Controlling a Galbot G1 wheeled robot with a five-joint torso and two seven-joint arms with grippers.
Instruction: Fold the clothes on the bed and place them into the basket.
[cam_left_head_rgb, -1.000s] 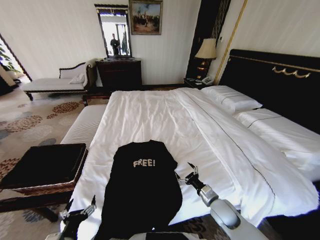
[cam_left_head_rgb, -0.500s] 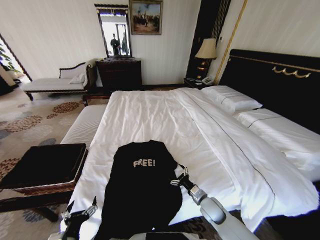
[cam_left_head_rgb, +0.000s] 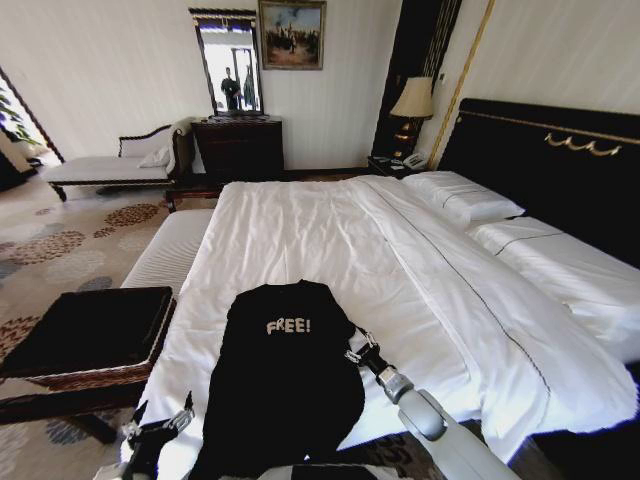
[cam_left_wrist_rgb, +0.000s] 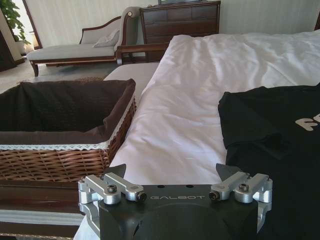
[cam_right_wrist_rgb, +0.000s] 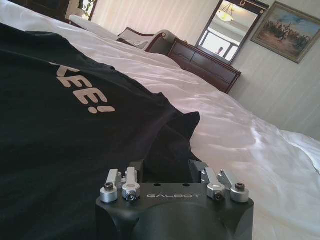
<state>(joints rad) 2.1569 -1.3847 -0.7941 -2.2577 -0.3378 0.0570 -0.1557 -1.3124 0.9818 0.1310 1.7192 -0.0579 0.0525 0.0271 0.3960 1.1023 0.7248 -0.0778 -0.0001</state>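
White-duveted bed (cam_left_head_rgb: 330, 260) with dark frame and black headboard, serving as landmark; brown wicker basket (cam_left_head_rgb: 90, 335) with black lining just beside its left edge, near the foot. Black T-shirt (cam_left_head_rgb: 285, 385) with white "FREE!" lettering spread flat on the duvet at the foot end, lower hem hanging over the edge. Right gripper (cam_left_head_rgb: 356, 347) at the shirt's right sleeve, fingers parted with sleeve fabric between them; left gripper (cam_left_head_rgb: 160, 425) low off the bed's left foot corner, fingers spread wide, holding nothing.

Black T-shirt (cam_left_head_rgb: 285, 385) flat on bed (cam_left_head_rgb: 330, 240)
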